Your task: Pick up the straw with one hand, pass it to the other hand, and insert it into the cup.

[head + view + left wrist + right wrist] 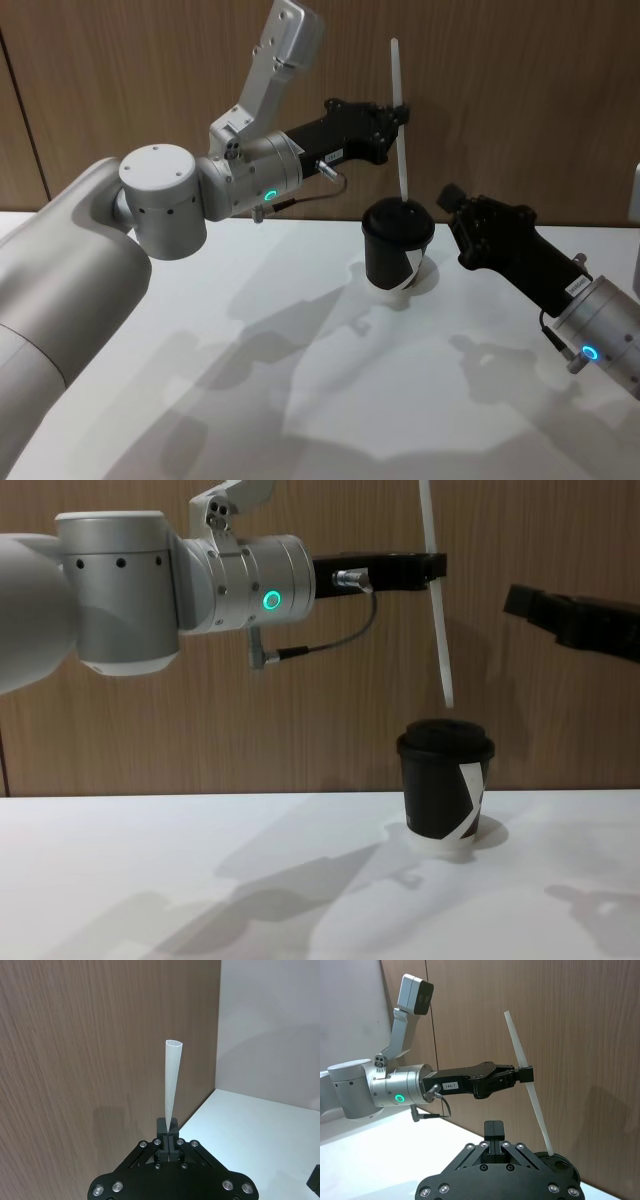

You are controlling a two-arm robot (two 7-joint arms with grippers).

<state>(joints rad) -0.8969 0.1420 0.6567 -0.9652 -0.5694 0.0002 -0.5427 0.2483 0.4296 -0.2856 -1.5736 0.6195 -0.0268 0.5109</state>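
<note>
Left end effector (398, 118) pinches straw (436, 620) mid-length, near vertical w/ tip just above cup (446, 788) lid, prob. lining up for insertion. Right end effector (452, 203), fingers pressed together, empty, waits beside cup.

Surface (300, 400) open across lower frame, free passage. Cup (396, 255) stands center-right; straw (400, 130) held above its lid by left claw (398, 120) blocks approach from above. Right claw (452, 200) crowds cup's right side.
</note>
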